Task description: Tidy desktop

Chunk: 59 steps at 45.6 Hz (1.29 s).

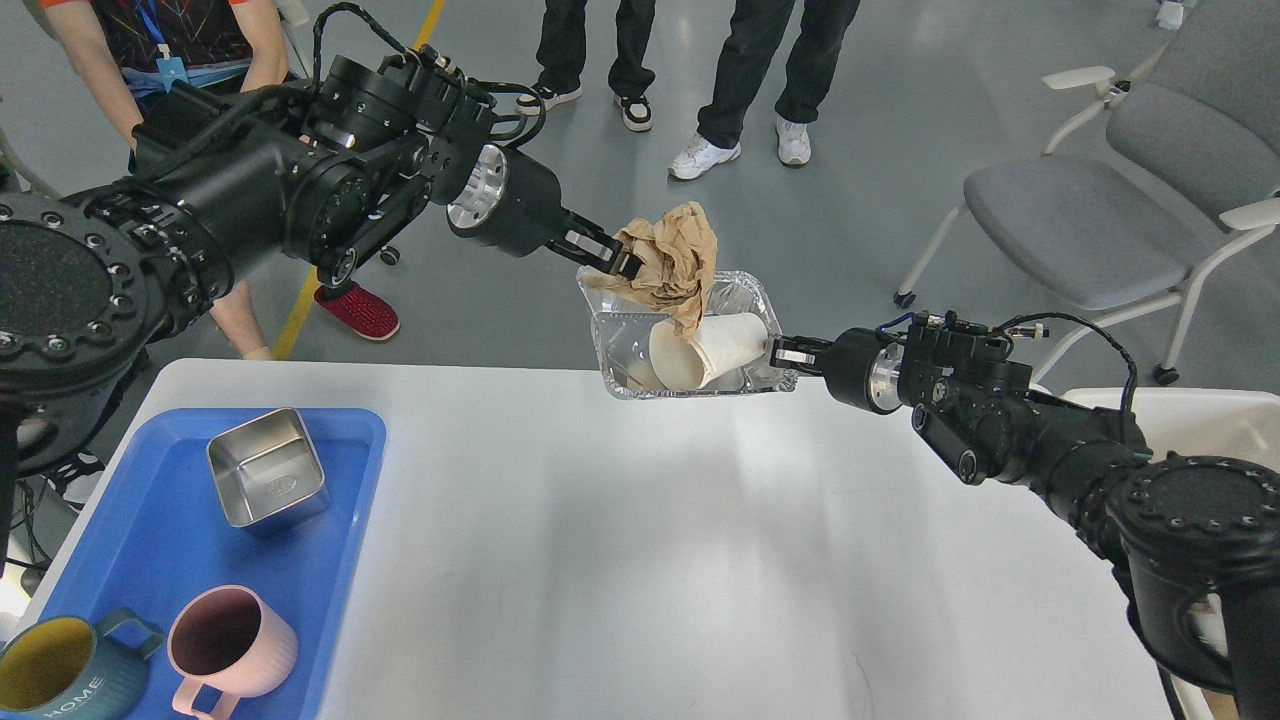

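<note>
The white desktop (620,560) is lying nearest, spreading below both arms; on its left side a blue tray (130,560) is carrying a steel square tin (266,467), a pink mug (230,642) and a teal mug (60,668); beyond the desktop's far edge, the right gripper (783,352) is clamping its fingers on the rim of a foil container (755,300) that is holding a tipped white paper cup (708,350); farther still, the left gripper (612,255) is pinching crumpled brown paper (672,258) over that container; a grey chair (1110,210) and people's legs (740,75) are standing behind.
</note>
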{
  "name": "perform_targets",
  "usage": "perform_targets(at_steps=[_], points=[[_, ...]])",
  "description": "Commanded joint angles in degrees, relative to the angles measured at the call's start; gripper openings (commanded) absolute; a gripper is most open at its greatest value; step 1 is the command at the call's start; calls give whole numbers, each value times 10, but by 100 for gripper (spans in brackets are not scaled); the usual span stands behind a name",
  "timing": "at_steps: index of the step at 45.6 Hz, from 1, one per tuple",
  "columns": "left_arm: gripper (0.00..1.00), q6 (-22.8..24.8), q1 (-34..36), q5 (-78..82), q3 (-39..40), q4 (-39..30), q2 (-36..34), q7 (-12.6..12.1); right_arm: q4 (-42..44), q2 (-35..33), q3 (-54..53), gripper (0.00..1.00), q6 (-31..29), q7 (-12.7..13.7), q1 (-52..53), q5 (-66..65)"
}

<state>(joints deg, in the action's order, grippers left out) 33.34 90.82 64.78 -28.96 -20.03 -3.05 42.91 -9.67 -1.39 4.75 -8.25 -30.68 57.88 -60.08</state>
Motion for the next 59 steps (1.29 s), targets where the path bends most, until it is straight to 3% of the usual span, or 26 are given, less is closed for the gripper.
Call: perform_targets(at_steps=[1, 5, 10, 20, 24, 35, 59], points=[[0, 1, -2, 3, -1, 7, -2, 0, 0, 1, 0, 0, 0, 0, 0, 1], [2, 1, -5, 3, -1, 8, -1, 0, 0, 1, 0, 0, 0, 0, 0, 1], [20, 1, -6, 3, -1, 9, 1, -8, 0, 1, 0, 0, 0, 0, 0, 1], [39, 5, -11, 0, -1, 9, 1, -18, 0, 1, 0, 0, 0, 0, 0, 1], [52, 9, -12, -1, 0, 9, 0, -17, 0, 1, 0, 0, 0, 0, 1, 1], [69, 7, -10, -3, 7, 9, -1, -17, 0, 1, 0, 0, 0, 0, 1, 1], [72, -13, 0, -68, 7, 39, -9, -19, 1, -7, 0, 0, 0, 0, -5, 9]])
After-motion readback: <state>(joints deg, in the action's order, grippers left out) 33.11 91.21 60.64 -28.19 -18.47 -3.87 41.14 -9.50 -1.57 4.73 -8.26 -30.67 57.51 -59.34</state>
